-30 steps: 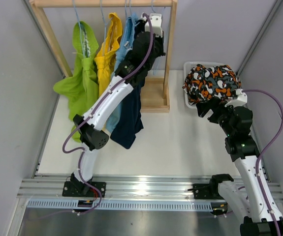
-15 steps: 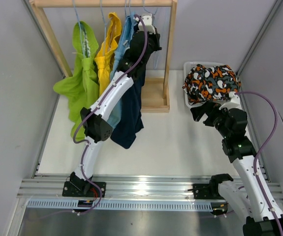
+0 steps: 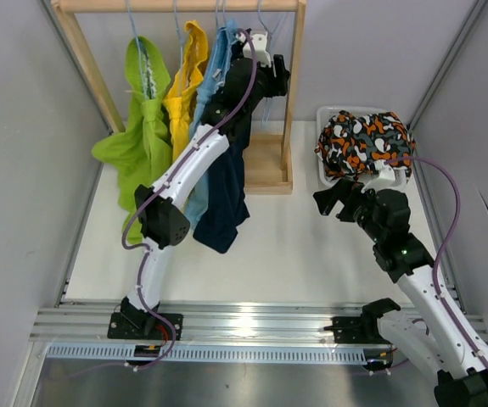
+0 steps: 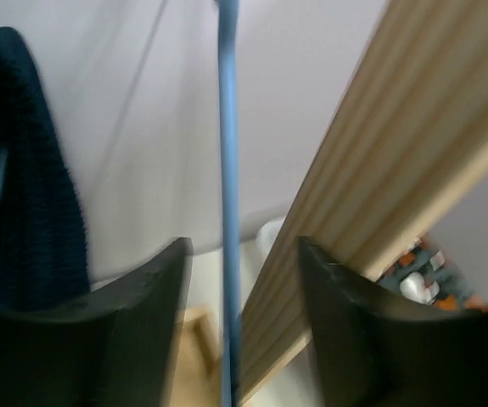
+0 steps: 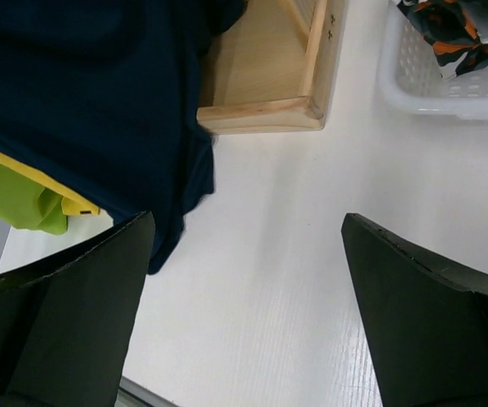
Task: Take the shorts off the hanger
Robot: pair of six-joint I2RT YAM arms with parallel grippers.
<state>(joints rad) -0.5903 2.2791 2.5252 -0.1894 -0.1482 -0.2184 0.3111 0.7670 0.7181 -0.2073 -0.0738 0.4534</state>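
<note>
Left fingers (image 4: 133, 322): being held apart around a blue hanger wire (image 4: 227, 170).
Right fingers (image 5: 74, 314): being held wide over the desk (image 5: 277, 288), empty.
Navy shorts (image 3: 227, 199): being carried on the rack (image 3: 294, 102).

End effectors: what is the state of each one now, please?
Left end effector: open, astride the blue hanger wire, not gripping.
Right end effector: open, holding nothing.

Top view looks down over the whole table (image 3: 294, 246) from behind its near edge. Left wrist peers closely down past the rack post (image 4: 388, 161). Right wrist looks down, sharing navy shorts (image 5: 74, 93) and basket (image 5: 447, 97) with top.
</note>
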